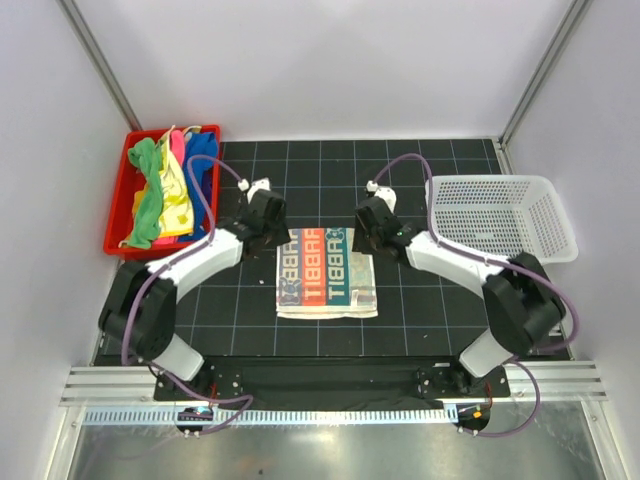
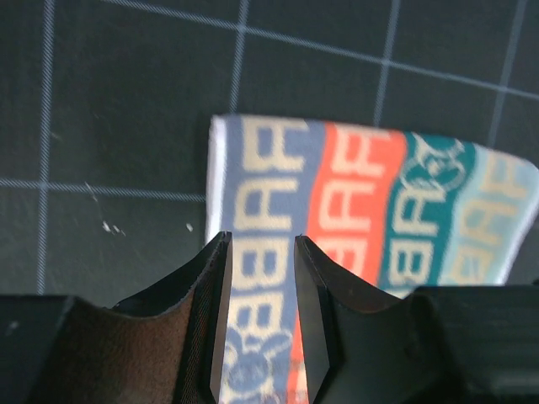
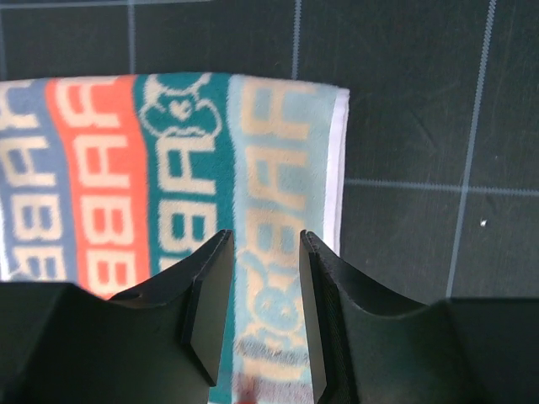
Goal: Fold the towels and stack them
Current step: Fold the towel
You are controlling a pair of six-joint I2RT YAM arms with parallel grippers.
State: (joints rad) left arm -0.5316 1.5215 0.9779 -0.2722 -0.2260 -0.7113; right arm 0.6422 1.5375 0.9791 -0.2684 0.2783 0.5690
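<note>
A white towel [image 1: 326,272] printed with blue, orange, teal and pale-blue lettering stripes lies flat on the black grid mat in the middle. My left gripper [image 1: 272,240] hovers over its far left corner, open and empty; the towel shows between its fingers in the left wrist view [image 2: 261,278]. My right gripper [image 1: 366,240] hovers over the far right corner, open and empty, with the pale-blue stripe [image 3: 278,168] under it. Green, pink, yellow and blue towels [image 1: 170,190] lie heaped in the red bin.
The red plastic bin [image 1: 116,225] stands at the far left of the mat. A white mesh basket [image 1: 500,215] stands at the right. Grey walls close in the back and sides. The arm bases sit at the near edge.
</note>
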